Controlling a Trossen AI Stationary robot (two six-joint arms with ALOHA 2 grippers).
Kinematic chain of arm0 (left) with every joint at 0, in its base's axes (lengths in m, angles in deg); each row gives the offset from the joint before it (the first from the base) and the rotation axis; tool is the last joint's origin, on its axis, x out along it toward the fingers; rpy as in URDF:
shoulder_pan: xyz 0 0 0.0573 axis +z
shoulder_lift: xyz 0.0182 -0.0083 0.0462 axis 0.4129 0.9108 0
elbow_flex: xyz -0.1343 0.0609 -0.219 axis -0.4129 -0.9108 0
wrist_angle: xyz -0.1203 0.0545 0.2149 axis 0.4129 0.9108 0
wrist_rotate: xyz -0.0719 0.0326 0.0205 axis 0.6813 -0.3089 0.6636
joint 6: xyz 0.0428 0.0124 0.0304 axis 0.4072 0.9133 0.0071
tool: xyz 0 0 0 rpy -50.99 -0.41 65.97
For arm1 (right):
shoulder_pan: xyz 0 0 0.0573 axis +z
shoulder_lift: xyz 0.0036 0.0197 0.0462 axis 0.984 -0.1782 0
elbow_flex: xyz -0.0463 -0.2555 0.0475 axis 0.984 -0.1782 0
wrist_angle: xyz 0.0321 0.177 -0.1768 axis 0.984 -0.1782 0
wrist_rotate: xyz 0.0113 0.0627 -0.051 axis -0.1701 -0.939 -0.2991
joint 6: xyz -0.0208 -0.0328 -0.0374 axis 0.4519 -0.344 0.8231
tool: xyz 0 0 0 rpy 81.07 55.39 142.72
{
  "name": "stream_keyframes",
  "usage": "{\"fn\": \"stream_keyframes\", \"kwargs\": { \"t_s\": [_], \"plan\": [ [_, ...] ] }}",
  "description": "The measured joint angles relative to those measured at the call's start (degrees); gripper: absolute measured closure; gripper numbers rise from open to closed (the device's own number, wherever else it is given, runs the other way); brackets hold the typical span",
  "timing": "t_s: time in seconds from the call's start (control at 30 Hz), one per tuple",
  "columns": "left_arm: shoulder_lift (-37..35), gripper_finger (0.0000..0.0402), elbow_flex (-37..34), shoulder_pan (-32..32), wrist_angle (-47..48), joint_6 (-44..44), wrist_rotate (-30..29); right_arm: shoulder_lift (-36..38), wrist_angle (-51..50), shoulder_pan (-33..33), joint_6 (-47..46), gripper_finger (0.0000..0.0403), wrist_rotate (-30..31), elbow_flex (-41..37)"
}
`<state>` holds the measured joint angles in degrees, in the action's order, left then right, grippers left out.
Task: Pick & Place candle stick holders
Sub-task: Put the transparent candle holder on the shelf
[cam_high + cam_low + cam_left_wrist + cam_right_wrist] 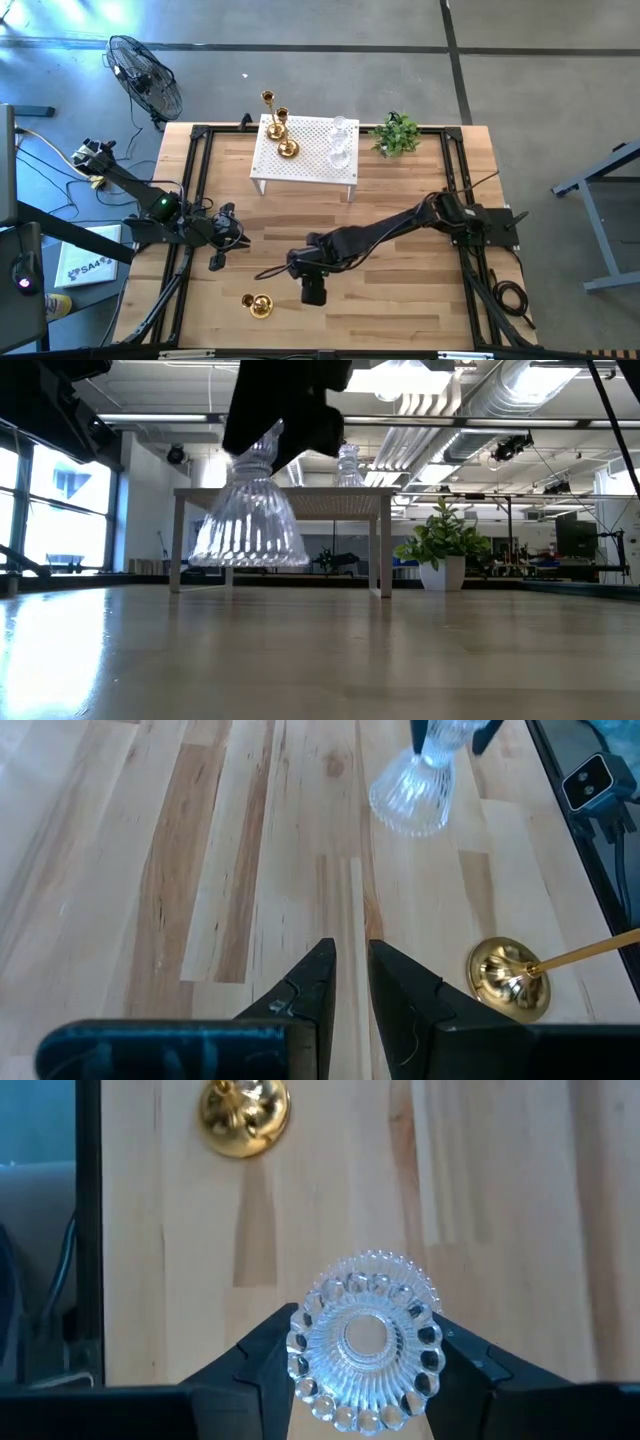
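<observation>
Ribbed clear glass candle stick holder (365, 1342), its flared base beaded at the rim, hangs above the bare wooden table (400, 300), pinched between the fingers of the right gripper (314, 290) near the table's front centre. Just left of it a polished brass holder (258, 304) stands upright. The left gripper (347, 982) waits at the left edge, fingers nearly together, empty. Two more brass holders (280, 125) and two glass ones (341, 142) stand on the perforated white stand (305, 150) at the far side.

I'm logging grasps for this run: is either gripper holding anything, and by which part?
The right gripper holds a clear glass candle stick holder by its upper stem, base hanging above the table. The left gripper holds nothing.
</observation>
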<state>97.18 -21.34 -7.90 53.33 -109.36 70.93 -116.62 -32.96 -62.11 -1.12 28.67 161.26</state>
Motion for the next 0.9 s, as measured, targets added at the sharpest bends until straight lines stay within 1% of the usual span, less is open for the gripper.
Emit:
{"fn": "stream_keyframes", "kwargs": {
  "t_s": [0.17,0.4,0.63,0.83,0.9],
  "plan": [
    [0.0,0.0341,0.0,0.0,0.0,0.0,0.0,3.6,-1.3,-0.7,0.9,0.0247,2.3,0.0],
    [0.0,0.0341,0.0,0.0,-0.1,0.0,0.0,9.5,-2.2,-4.1,2.9,0.0248,5.1,0.0],
    [0.0,0.0341,0.0,0.0,0.0,0.4,0.0,14.0,-1.3,-9.5,4.3,0.0248,6.6,0.1],
    [0.0,0.0341,0.0,0.0,0.0,1.4,0.0,14.9,2.6,-14.7,6.9,0.0248,6.6,0.2],
    [0.0,0.0341,0.0,0.0,0.0,1.5,0.0,14.9,2.5,-16.5,6.9,0.0248,6.4,0.2]
  ]
}}
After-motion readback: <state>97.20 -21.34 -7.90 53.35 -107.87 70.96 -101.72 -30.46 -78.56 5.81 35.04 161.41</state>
